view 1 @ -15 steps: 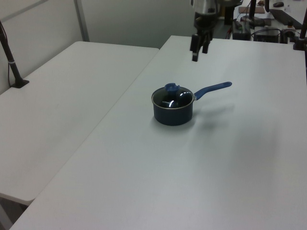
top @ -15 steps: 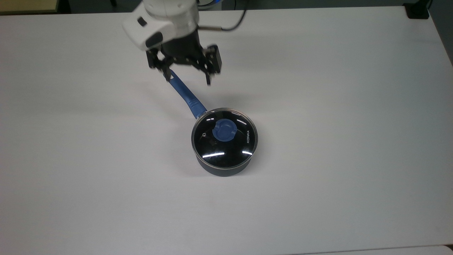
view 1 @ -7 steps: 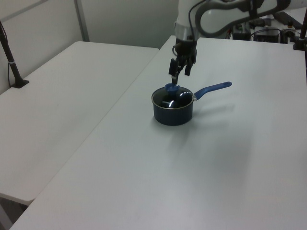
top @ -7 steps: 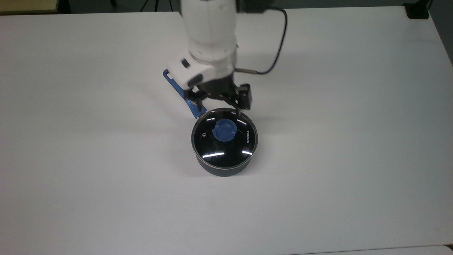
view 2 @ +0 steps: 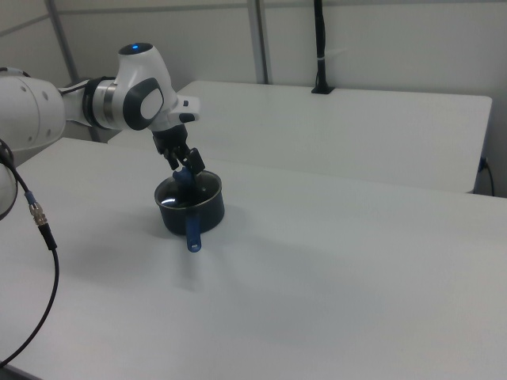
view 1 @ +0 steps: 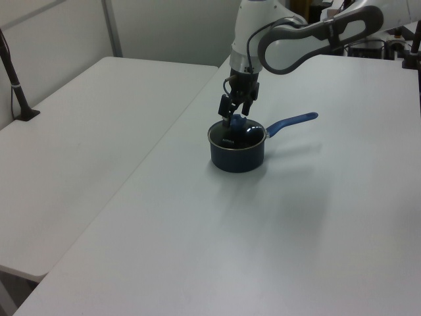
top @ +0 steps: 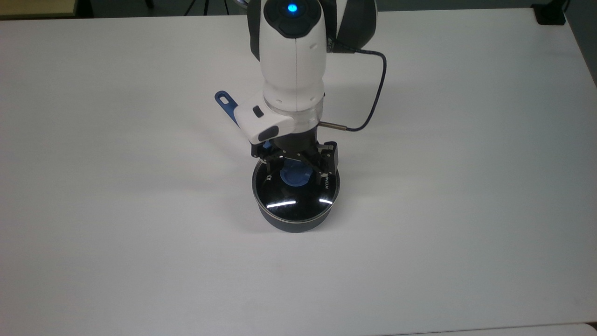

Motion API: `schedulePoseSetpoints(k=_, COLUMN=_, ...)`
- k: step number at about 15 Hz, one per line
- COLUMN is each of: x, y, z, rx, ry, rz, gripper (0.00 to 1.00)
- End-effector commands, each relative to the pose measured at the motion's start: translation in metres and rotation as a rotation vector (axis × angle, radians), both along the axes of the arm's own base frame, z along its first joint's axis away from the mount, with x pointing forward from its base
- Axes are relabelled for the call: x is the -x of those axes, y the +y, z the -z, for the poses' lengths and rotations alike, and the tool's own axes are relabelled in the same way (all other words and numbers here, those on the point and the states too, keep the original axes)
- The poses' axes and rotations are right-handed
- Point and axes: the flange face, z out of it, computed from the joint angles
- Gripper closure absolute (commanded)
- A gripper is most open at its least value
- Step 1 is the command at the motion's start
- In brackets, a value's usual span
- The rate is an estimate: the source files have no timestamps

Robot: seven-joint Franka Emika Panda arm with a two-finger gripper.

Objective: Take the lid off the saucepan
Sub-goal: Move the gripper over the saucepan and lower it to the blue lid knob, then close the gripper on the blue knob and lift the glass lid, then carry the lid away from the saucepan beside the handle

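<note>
- Lid [top: 295, 198] sits flat on the saucepan [top: 293, 223], near the middle of the white tabletop [top: 466, 186]; handle points to eleven o'clock in the top view.
- My gripper [top: 295, 171] hangs over the blue knob [top: 294, 178], jaws spread either side, not yet pinching.
- I judge nothing done: closing and lifting remain.
- A second white tabletop [view 1: 85, 131] adjoins.
</note>
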Motion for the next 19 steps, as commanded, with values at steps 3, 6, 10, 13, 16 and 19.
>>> schedulePoseSetpoints(k=3, x=-0.007, y=0.011, z=0.0, rx=0.014, ry=-0.02, rz=0.009, gripper=0.19)
schedulePoseSetpoints(k=6, x=-0.007, y=0.01, z=-0.002, rx=0.015, ry=-0.02, rz=0.007, gripper=0.47)
schedulePoseSetpoints(k=10, x=-0.005, y=0.005, z=-0.016, rx=0.014, ry=-0.03, rz=0.007, gripper=0.58)
schedulePoseSetpoints(k=13, x=-0.002, y=-0.005, z=-0.03, rx=0.015, ry=-0.023, rz=0.02, gripper=0.59)
schedulePoseSetpoints(k=16, x=-0.001, y=-0.01, z=-0.041, rx=0.009, ry=-0.036, rz=0.03, gripper=0.59)
schedulePoseSetpoints(k=19, x=0.001, y=-0.038, z=-0.054, rx=0.016, ry=-0.029, rz=0.056, gripper=0.59)
